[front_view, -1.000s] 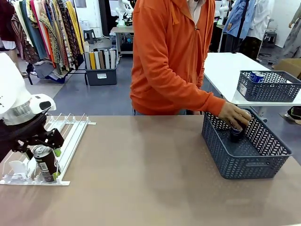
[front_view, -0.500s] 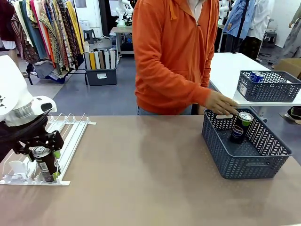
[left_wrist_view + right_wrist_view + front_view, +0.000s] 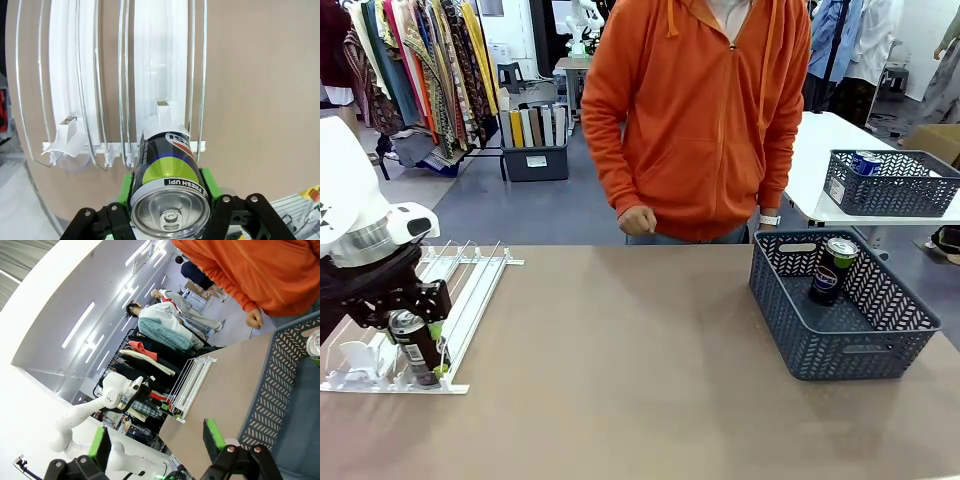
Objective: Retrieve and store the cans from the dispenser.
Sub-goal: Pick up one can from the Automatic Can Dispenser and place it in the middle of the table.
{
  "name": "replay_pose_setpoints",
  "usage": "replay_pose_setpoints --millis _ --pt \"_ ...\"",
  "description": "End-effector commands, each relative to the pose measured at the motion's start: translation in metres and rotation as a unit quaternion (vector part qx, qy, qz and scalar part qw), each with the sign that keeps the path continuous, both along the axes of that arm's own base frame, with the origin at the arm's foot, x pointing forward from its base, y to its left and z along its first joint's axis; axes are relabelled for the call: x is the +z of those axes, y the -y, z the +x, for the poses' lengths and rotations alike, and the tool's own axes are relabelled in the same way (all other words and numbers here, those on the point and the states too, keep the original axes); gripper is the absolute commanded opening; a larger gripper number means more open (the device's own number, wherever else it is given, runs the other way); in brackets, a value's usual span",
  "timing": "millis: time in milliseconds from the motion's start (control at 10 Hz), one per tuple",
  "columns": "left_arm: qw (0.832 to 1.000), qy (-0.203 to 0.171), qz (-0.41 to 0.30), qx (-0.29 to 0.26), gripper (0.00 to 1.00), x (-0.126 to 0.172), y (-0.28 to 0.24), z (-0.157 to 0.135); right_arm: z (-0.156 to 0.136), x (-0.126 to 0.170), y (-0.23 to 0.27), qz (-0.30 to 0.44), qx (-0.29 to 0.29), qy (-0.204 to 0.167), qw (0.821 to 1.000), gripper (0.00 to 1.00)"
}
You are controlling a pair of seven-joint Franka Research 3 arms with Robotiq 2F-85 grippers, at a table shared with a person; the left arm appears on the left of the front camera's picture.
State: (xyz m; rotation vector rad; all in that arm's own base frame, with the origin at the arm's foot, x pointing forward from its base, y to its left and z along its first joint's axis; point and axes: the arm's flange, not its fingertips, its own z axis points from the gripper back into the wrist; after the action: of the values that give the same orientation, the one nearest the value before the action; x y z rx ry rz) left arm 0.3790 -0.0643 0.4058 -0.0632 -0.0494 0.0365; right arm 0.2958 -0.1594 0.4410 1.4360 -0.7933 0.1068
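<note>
Person's hand (image 3: 638,219) withdrawn from basket (image 3: 840,345); left gripper (image 3: 412,345) jaws now clamped on dark, green-banded can (image 3: 167,192), lower left; right gripper (image 3: 157,439) jaws spread, empty

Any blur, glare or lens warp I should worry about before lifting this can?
Left wrist view: sharp; the dispenser rails bow from wide-angle warp, soft sheen on the can top. Front view: evenly lit, no glare, can readable in the left gripper. Right wrist view: rolled, bright ceiling lights, right gripper fingers crisp.
</note>
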Motion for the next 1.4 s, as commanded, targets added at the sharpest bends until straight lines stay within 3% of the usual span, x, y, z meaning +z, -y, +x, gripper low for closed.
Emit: replay_pose_setpoints --millis 0,100,400,600,800,1300 --pt "1.0 0.014 0.013 0.014 0.0 0.007 0.0 0.0 0.002 0.005 -0.002 0.01 -0.004 -0.001 1.0 1.0" --pt "1.0 0.026 0.004 0.007 0.0 0.023 -0.001 -0.006 0.002 0.005 -0.002 0.01 -0.004 -0.001 1.0 1.0" --pt "0.995 0.094 0.024 -0.007 0.0 0.119 -0.002 -0.044 0.002 0.005 -0.002 0.01 -0.004 -0.001 1.0 1.0" --pt "0.991 0.13 0.015 -0.02 0.0 0.166 -0.004 -0.076 0.002 0.005 -0.002 0.01 -0.004 -0.001 1.0 1.0" --pt "0.99 0.139 -0.007 -0.007 0.0 0.18 -0.013 -0.091 0.002 0.005 -0.002 0.01 -0.004 -0.001 1.0 1.0" --pt "0.991 0.131 0.012 -0.016 0.0 0.176 0.0 -0.083 0.002 0.005 -0.002 0.01 -0.004 -0.001 1.0 1.0"
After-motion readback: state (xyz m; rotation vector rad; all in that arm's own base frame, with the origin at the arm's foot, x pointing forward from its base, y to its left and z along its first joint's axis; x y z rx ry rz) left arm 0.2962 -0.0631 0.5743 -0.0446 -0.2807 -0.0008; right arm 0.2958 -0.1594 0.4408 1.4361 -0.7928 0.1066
